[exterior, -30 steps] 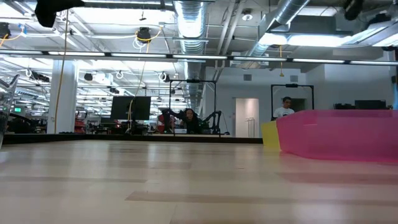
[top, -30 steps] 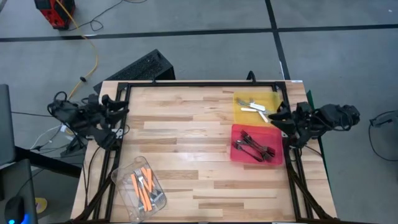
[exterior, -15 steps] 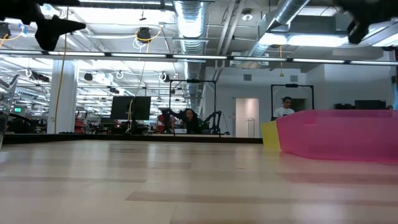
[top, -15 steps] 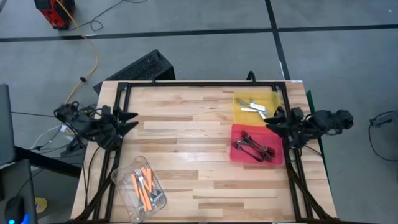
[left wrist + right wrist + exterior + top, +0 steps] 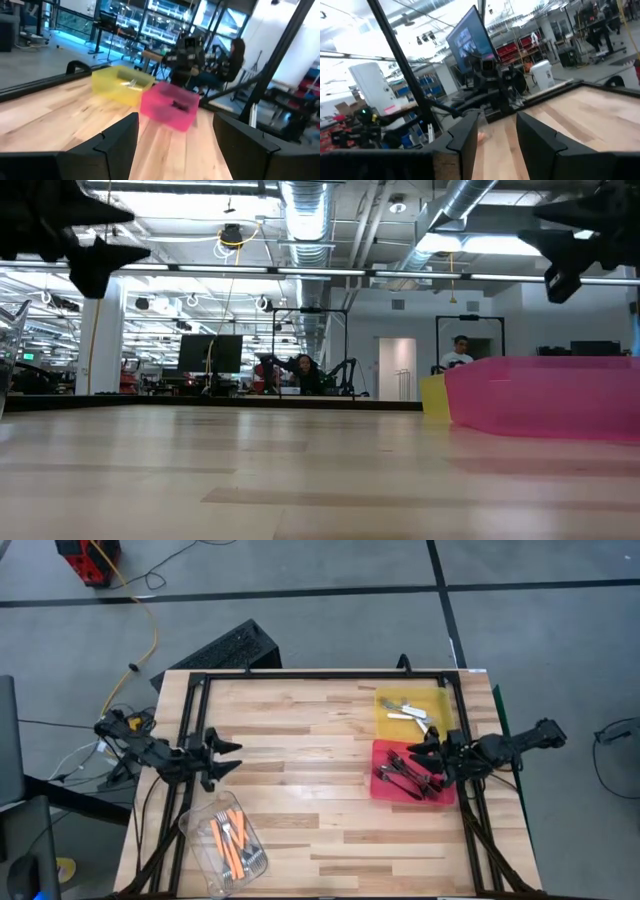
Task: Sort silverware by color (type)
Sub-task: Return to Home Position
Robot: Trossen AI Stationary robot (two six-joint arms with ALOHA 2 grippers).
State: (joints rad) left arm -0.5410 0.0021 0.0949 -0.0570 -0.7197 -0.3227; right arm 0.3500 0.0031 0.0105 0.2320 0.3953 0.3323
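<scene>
Seemingly all sorted: black forks (image 5: 405, 778) in the red tray (image 5: 446, 796), white forks (image 5: 408, 712) beside it, orange forks (image 5: 230, 835) well apart. The right gripper (image 5: 413, 754) hovers over it and the left gripper (image 5: 229, 756) afar, both spread, empty.

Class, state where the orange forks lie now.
High view: the orange forks lie inside the clear tub at the table's lower-left corner, near the left gripper.

no legible text, no labels, no brands, no numbers
</scene>
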